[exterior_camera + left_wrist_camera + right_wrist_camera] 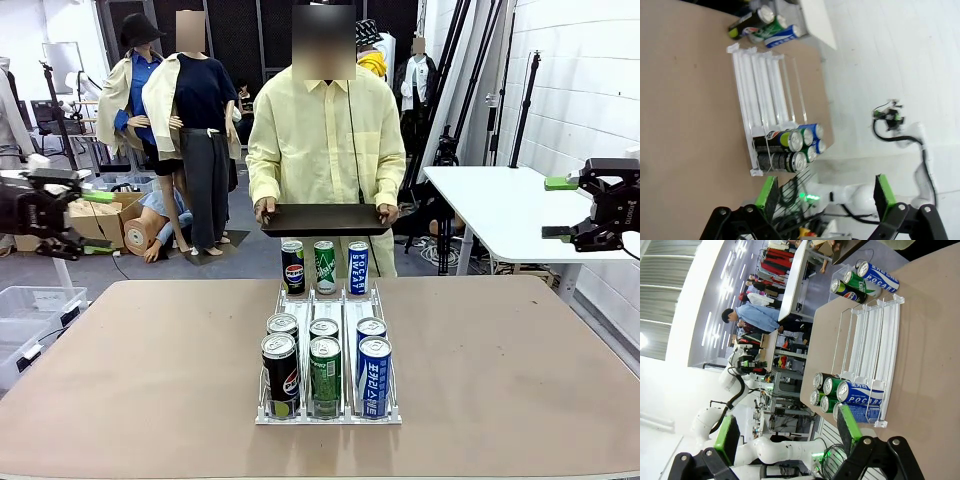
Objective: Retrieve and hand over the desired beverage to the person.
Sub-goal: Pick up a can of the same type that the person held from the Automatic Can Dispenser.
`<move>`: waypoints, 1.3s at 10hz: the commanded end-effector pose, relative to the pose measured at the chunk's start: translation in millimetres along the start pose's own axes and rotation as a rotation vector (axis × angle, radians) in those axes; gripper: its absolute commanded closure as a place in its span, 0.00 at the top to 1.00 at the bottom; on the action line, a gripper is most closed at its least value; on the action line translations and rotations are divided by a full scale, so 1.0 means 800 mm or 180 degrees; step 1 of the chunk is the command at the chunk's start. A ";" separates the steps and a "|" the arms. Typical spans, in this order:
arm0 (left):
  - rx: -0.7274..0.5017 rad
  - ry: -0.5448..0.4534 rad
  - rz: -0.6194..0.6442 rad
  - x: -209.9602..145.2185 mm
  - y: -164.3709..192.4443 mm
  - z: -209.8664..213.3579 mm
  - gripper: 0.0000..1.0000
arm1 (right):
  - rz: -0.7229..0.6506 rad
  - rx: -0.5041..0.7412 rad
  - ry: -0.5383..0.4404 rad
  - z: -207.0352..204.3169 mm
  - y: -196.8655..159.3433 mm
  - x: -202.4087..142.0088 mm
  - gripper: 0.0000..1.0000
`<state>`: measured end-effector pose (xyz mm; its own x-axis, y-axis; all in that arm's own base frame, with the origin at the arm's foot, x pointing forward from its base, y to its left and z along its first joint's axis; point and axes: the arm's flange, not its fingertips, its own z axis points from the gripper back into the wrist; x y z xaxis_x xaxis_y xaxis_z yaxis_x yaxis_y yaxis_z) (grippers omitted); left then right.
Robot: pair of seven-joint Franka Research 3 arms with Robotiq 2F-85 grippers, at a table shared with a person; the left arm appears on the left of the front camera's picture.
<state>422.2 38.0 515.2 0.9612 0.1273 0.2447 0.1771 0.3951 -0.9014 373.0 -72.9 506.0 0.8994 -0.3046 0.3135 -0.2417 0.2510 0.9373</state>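
The cans (323,365) wait at both ends of the rack (330,300), in the middle of the table (520,380). The person (325,140) holds a tray (325,218) beyond. Your left gripper (826,197) and right gripper (557,208) hang open, well off to the sides. Retrieval seems not yet begun. Next, settle which can is wanted, then reach.

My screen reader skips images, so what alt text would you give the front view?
A person in a pale-yellow shirt holds a dark tray beyond a brown table. Six drink cans fill a clear rack's near end, three stand at its far end; left gripper and right gripper hang open at the sides.
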 end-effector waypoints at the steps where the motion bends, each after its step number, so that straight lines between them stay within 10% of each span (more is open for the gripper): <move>1: 0.0495 0.0322 -0.0036 -0.005 -0.034 -0.040 1.00 | 0.0023 0.0045 -0.0003 0.000 0.002 0.002 1.00; 7: 0.1695 0.1201 -0.0597 -0.057 -0.105 -0.184 1.00 | 0.0023 0.0045 -0.0003 0.000 0.002 0.002 1.00; 13: 0.2625 0.1362 -0.0832 -0.098 -0.145 -0.304 1.00 | 0.0023 0.0045 -0.0003 0.000 0.002 0.002 1.00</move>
<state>368.7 -228.7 512.1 0.9240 -0.3667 0.1079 0.3815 0.8667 -0.3213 373.1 -72.7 506.4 0.8994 -0.3037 0.3143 -0.2419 0.2531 0.9367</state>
